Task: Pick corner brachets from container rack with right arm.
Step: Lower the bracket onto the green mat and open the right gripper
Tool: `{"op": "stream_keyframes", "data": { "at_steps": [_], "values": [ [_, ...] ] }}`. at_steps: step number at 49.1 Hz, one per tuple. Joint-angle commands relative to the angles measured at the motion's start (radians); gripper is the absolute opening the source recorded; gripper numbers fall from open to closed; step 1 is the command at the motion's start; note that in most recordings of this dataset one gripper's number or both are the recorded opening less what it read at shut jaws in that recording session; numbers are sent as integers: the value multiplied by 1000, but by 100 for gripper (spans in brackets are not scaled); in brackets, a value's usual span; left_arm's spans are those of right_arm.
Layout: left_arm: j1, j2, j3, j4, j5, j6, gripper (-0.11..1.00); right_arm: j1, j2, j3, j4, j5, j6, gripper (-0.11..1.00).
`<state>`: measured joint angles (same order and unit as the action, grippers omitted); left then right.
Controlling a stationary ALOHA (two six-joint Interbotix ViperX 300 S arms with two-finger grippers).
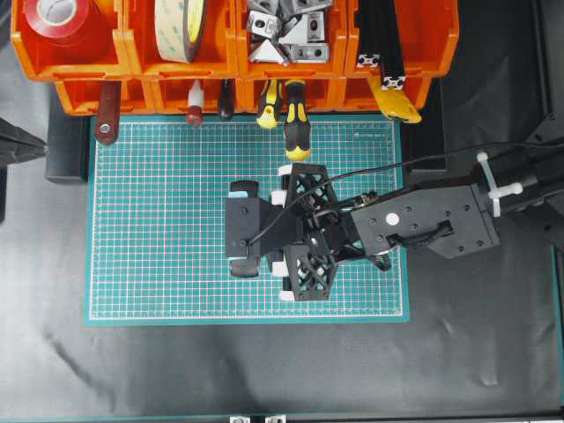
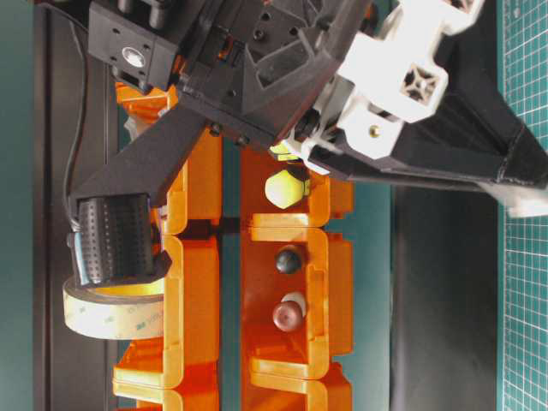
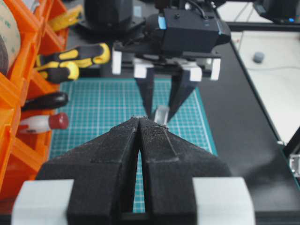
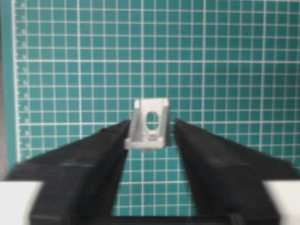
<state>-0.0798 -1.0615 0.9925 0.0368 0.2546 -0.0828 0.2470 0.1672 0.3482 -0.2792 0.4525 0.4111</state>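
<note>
Overhead view: the black lattice-framed right end effector (image 1: 264, 236) hangs over the middle of the green gridded cutting mat (image 1: 159, 220), well apart from the bright orange two-tier plastic container rack (image 1: 211, 62) at the top, where more small silver-grey metal corner brackets (image 1: 286, 31) lie in a bin. The piece below the end effector is hidden here.

Table-level view: the rack (image 2: 291, 223) stands behind the black arm; the bracket cannot be seen.

Left wrist view: the plain black left end effector (image 3: 139, 123) has its fingers pressed together, holding nothing. Opposite, the right end effector (image 3: 161, 112) points down with a pale bracket (image 3: 161, 114) at its tips.

Right wrist view: the one silver-grey bracket (image 4: 149, 124) sits between the black fingers (image 4: 93, 159), which stand slightly apart from its sides with a thin gap visible, so it appears released onto the mat.

Risk, as a judgement: if a pad drags against the bracket as the arm lifts, the piece could tip or skid.
</note>
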Motion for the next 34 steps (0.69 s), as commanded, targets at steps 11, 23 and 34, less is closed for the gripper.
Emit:
{"op": "stream_keyframes", "data": {
  "at_steps": [11, 23, 34],
  "values": [
    [-2, 9, -21, 3, -9, 3, 0, -5, -14, -12, -5, -6, 2, 79],
    [-2, 9, -21, 3, -6, 2, 0, 0, -25, -12, -3, -6, 9, 78],
    [-3, -5, -18, 3, 23, 2, 0, 21, -110, 25, -3, -6, 9, 78]
  ]
}}
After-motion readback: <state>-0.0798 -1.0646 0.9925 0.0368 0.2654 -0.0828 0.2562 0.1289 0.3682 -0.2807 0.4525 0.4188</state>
